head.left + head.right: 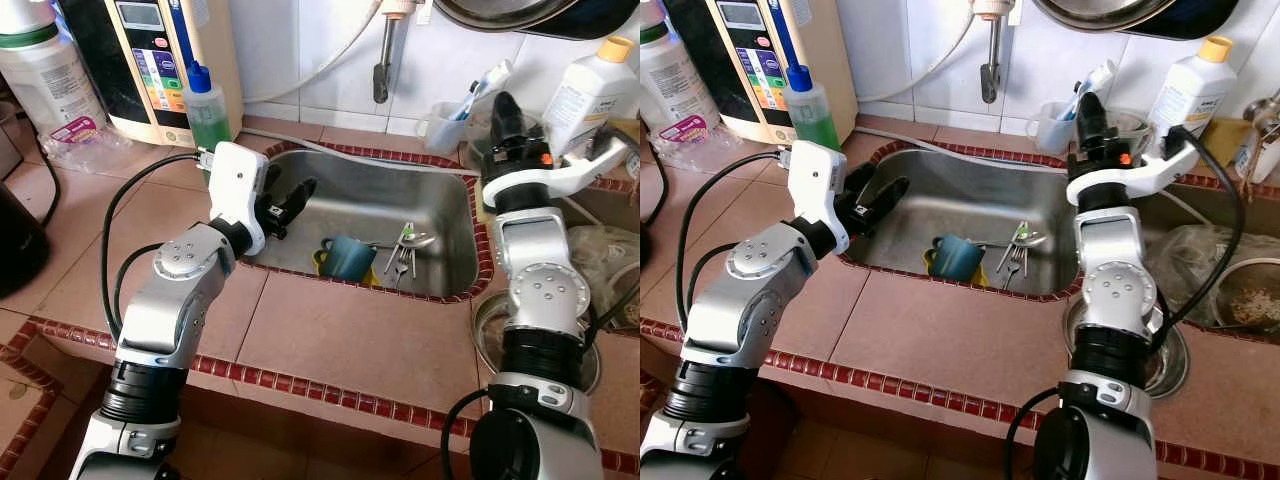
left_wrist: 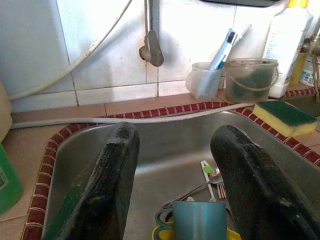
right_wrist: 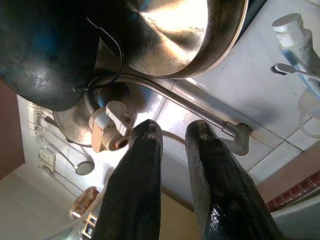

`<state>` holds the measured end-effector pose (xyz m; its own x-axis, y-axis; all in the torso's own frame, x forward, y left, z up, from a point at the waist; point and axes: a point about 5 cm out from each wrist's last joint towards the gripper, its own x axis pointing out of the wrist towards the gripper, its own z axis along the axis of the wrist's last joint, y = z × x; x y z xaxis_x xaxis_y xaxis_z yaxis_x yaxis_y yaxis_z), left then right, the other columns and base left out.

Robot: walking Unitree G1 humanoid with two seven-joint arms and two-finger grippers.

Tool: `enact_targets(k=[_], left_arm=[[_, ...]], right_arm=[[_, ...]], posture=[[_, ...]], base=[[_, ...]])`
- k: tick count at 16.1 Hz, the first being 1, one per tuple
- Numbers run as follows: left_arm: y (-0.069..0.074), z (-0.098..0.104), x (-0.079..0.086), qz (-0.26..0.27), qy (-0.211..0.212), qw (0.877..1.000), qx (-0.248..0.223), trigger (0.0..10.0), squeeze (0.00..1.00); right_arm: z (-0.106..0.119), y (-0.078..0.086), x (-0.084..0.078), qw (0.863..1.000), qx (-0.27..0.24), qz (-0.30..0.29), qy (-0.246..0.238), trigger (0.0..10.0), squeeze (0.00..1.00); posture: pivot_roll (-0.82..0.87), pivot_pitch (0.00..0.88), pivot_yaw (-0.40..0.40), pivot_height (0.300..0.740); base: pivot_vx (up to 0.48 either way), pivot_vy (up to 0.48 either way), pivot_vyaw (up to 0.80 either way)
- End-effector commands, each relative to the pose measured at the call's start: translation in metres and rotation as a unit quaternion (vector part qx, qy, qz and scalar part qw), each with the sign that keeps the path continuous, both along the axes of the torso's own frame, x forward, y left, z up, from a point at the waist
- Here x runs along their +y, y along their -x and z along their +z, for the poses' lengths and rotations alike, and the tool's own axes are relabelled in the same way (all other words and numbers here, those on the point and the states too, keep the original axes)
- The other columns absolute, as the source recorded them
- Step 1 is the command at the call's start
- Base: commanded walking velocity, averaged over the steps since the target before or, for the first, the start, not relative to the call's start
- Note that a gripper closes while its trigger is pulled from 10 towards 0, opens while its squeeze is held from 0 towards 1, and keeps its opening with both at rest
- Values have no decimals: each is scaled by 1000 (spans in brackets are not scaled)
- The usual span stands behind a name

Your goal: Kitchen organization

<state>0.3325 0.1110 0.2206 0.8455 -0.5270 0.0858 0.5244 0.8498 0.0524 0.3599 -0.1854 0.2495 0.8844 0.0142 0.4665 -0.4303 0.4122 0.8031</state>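
A teal cup [image 1: 348, 257] lies on its side in the steel sink [image 1: 440, 200], on top of something yellow [image 1: 318, 262]. Beside it is some cutlery [image 1: 405, 255] with a green-tipped piece. My left gripper [image 1: 285, 205] hovers over the sink's left part, open and holding nothing. The left wrist view has the cup [image 2: 195, 227] below and ahead of the spread fingers [image 2: 107, 185]. At the sink's back right corner my right gripper [image 1: 505, 115] points upward, next to a toothbrush cup [image 1: 445, 125]. Its fingers [image 3: 140, 165] are slightly apart with nothing between them.
A faucet [image 1: 383, 60] hangs over the sink's back edge. A green soap bottle [image 1: 207, 105] and a water purifier [image 1: 160, 60] stand at the back left. At the right are a white bottle [image 1: 585, 95], a sponge [image 2: 284, 116], a plastic bag and a metal bowl [image 1: 1250, 295]. A pan [image 3: 165, 35] hangs overhead.
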Motion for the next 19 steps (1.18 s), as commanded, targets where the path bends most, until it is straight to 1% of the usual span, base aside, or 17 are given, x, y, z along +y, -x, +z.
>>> enact_targets(k=[1,2,3,4,5,6,8,9,10,11,13,15,16,17,18,19], left_arm=[[0,0,1,4,-1,1000,-1,10000,0],[0,0,1,4,-1,1000,-1,10000,0],[0,0,1,3,0,1000,0,10000,0],[0,0,1,3,0,1000,1,10000,0],[0,0,0,3,1,1000,1,10000,0],[0,0,0,3,1,1000,1,10000,0],[0,0,0,3,2,1000,2,10000,0],[0,0,-1,3,3,1000,2,10000,0],[0,0,-1,3,3,1000,3,10000,0],[0,-1,-1,3,4,1000,3,10000,0],[0,-1,-1,3,5,1000,3,10000,0],[0,-1,-1,4,5,1000,4,10000,0],[0,-1,0,4,5,1000,5,10000,0],[0,-1,0,4,5,1000,5,10000,0],[0,-1,0,5,5,1000,6,10000,0],[-1,-1,0,5,5,1000,6,10000,0]], right_arm=[[12,2,0,999,-19,-6,29,10000,247],[13,2,4,993,-19,-18,114,9608,0],[15,3,6,985,-25,-35,166,8706,0],[18,4,7,981,-36,-47,185,8706,0],[22,5,8,962,-45,-68,259,0,0],[23,4,13,925,-50,-96,365,0,0],[22,2,15,868,-53,-133,476,0,0],[22,2,15,837,-57,-152,523,0,0],[22,1,14,812,-60,-167,556,0,0],[23,1,14,800,-65,-176,569,0,0],[24,1,14,752,-77,-203,622,0,0],[23,1,15,714,-89,-217,660,0,0],[23,0,16,699,-94,-222,674,0,0],[22,1,17,680,-103,-225,690,0,0],[22,0,17,673,-102,-230,695,0,0],[21,0,17,663,-104,-234,704,0,0]], posture=[[-129,49,19,736],[-130,48,20,736],[-133,49,19,736],[-133,49,19,736],[-134,53,20,736],[-134,54,19,736],[-136,58,18,736],[-137,59,17,736],[-137,60,17,736],[-137,61,16,736],[-137,63,15,736],[-137,66,15,736],[-137,66,16,736],[-137,67,16,736],[-137,66,17,736],[-137,67,17,736]], base=[[0,0,0],[0,0,0],[0,0,0],[0,0,0],[0,0,0],[0,0,0],[0,0,0],[0,0,0],[0,0,0],[0,0,0],[0,0,0],[0,0,0],[0,0,0],[0,0,0],[0,0,0],[0,0,0]])
